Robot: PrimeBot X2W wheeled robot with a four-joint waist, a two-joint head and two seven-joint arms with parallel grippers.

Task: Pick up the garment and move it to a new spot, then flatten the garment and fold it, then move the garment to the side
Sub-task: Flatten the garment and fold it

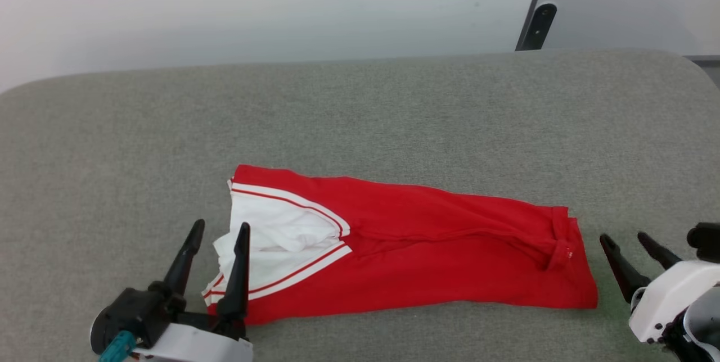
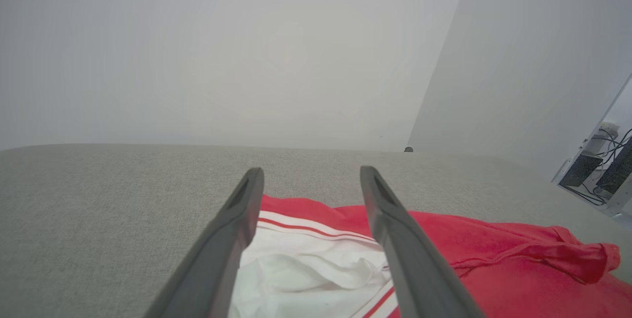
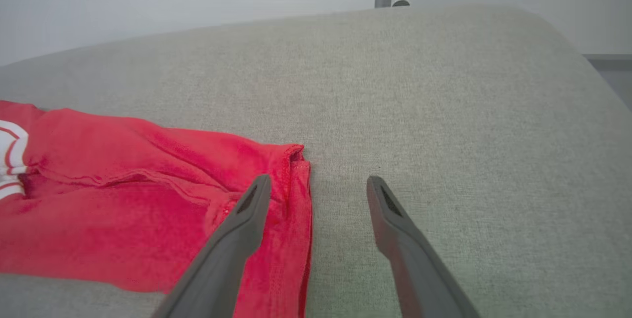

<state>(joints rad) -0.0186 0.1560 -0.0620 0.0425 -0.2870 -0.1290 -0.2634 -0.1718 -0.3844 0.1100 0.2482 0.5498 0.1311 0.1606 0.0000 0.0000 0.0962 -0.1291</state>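
The grey tabletop point(image 1: 360, 103) is carrying everything. The left end effector point(image 1: 222, 227) is hovering open over the sleeve point(image 1: 275, 238). The garment point(image 1: 427, 249) is lying folded, front-centre. The right end effector point(image 1: 624, 238) is standing open beside the hem point(image 1: 562, 238) — a shallow pinch risks catching one layer and spilling the fold.

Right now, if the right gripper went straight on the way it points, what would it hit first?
Probably the bare grey table beside the garment. The right gripper is open; one finger overlaps the red hem and might brush it, height unclear.
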